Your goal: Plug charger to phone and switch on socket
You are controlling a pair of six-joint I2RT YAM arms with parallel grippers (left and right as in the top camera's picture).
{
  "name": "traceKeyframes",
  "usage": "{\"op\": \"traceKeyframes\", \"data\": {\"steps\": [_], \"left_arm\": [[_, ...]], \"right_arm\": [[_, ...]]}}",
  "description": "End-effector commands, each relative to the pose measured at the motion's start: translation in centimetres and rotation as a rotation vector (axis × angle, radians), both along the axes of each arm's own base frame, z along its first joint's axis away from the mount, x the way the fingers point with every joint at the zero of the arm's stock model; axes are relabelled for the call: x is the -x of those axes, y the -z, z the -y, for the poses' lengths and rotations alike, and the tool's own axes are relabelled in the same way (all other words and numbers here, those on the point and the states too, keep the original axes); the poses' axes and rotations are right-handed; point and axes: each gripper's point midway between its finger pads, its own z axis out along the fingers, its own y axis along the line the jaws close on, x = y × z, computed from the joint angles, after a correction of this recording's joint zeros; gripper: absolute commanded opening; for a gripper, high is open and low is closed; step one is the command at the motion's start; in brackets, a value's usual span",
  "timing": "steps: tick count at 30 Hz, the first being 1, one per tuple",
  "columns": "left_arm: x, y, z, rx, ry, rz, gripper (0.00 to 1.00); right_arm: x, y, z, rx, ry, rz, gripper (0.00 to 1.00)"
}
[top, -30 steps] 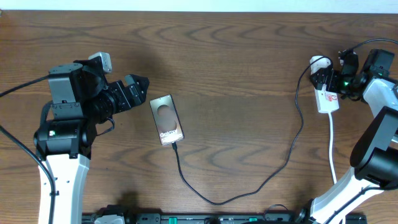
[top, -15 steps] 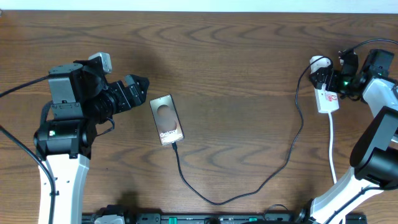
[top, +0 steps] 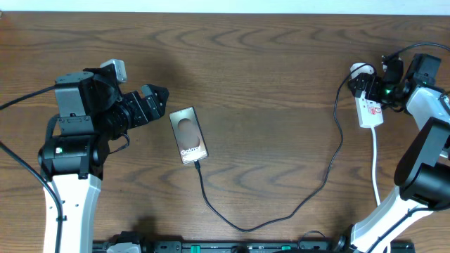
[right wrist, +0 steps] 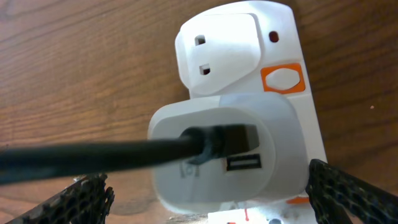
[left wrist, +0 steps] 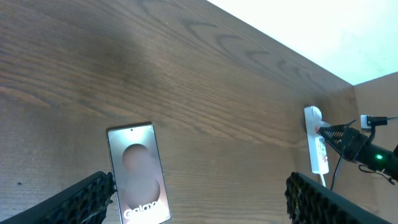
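The phone (top: 188, 135) lies face up left of centre, with the charger's (top: 330, 169) connector tip at its near end. The black cable loops toward me and runs up to the socket (top: 369, 112) at the far right. My left gripper (top: 156, 98) is open and empty, just left of the phone (left wrist: 138, 171). My right gripper (top: 367, 88) is open over the socket's far end. In the right wrist view its fingertips (right wrist: 348, 193) stand on either side of a white adapter (right wrist: 217, 155) plugged into the socket (right wrist: 249, 31), with the cable (right wrist: 93, 155) in its port. An orange switch (right wrist: 283, 79) shows beside the free outlet.
The socket's white cord (top: 375, 161) runs from the strip toward the table's front edge at the right. The table's far edge meets a white wall (left wrist: 323, 31). The socket (left wrist: 316, 140) also shows far off in the left wrist view.
My right gripper has barely moved and is still over the far end of the socket. The left arm, phone and cable have not moved.
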Motion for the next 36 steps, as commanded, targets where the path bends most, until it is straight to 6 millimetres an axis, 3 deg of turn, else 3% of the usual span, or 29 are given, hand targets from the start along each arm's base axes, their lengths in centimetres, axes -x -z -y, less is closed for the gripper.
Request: {"op": "traceKeyframes", "data": {"steps": [1, 17, 26, 36], "left_arm": [[0.2, -0.2, 0.2, -0.003, 0.012, 0.008, 0.90], [0.2, -0.2, 0.2, -0.003, 0.012, 0.008, 0.90], [0.2, -0.2, 0.2, -0.003, 0.012, 0.007, 0.90], [0.3, -0.1, 0.2, -0.002, 0.012, 0.001, 0.90]], "right_arm": [[0.7, 2.2, -2.6, -0.126, -0.027, -0.060, 0.98], [1.4, 2.3, -2.8, -0.150, -0.005, -0.099, 0.95], [1.3, -1.0, -0.7, -0.042, 0.012, -0.043, 0.97], [1.2, -1.0, -0.6, -0.027, -0.007, -0.032, 0.97]]}}
